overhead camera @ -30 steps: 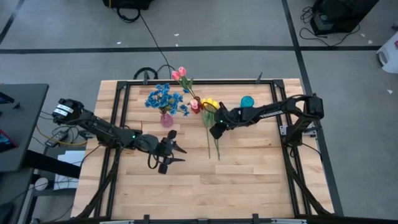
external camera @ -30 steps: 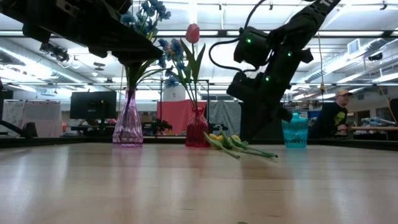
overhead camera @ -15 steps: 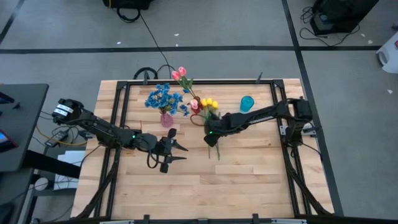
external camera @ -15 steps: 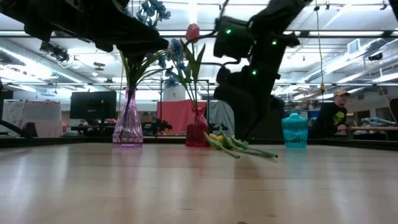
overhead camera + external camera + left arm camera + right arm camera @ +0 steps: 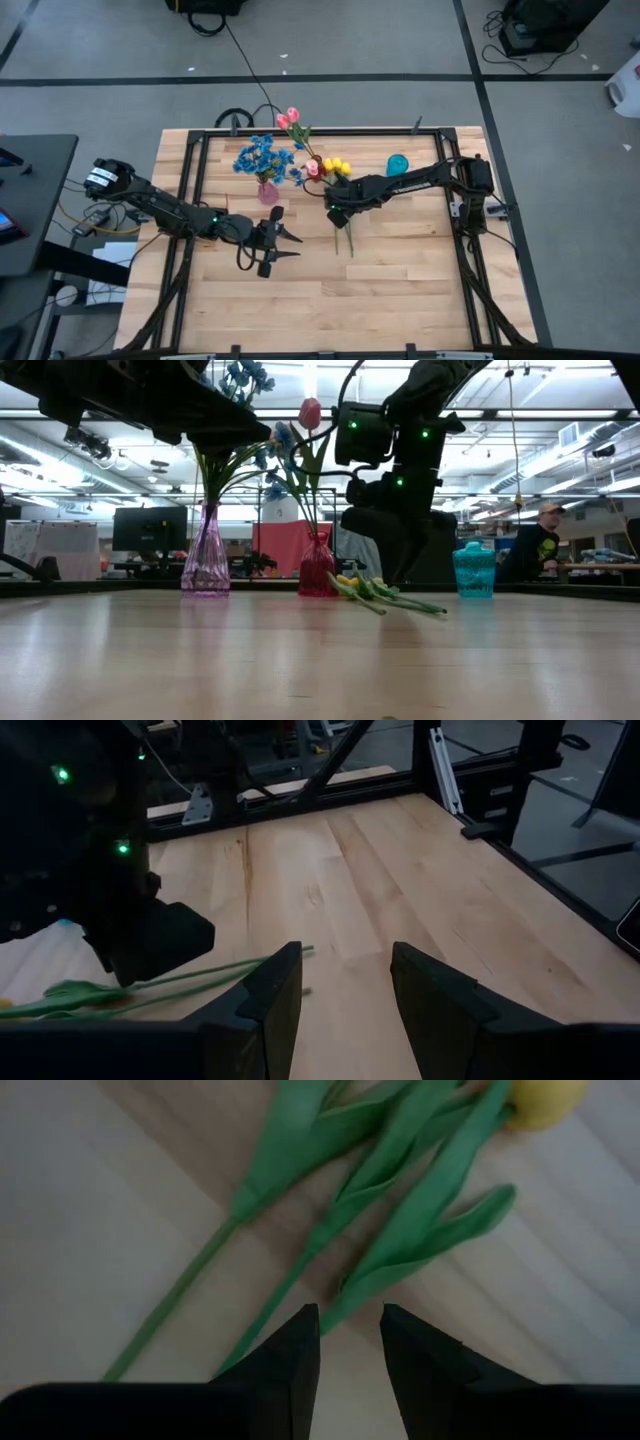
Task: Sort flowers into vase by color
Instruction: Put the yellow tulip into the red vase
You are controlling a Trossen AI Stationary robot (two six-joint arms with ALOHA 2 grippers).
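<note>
Spanning the whole scene, the wooden table (image 5: 400,290) carries three vases along its far half, with the red vase (image 5: 314,174) as the marker for everything else. Beside it stands the pink vase (image 5: 267,192), already holding the blue flowers (image 5: 262,156). Pink tulips (image 5: 288,119) rise from the red vase itself. Farther along the same row on the other side, the teal vase (image 5: 398,164) stands with nothing in it.

Over the last second the right gripper (image 5: 336,213) has turned a little but hardly moved from its place low over the table. It now hangs just in front of the red vase, over the stems of the yellow tulips (image 5: 337,168). These lie flat on the wood, blossoms touching or nearly touching the red vase, stems trailing toward the near edge. Its fingers (image 5: 300,1350) stand a little apart, one green stem running up between them, nothing clamped yet.

That position suggests the pick of the last unsorted colour is about to begin, probably bound for the teal vase.

The left gripper (image 5: 277,243) waits well in front of the pink vase, fingers (image 5: 270,990) spread and empty, unmoved.
</note>
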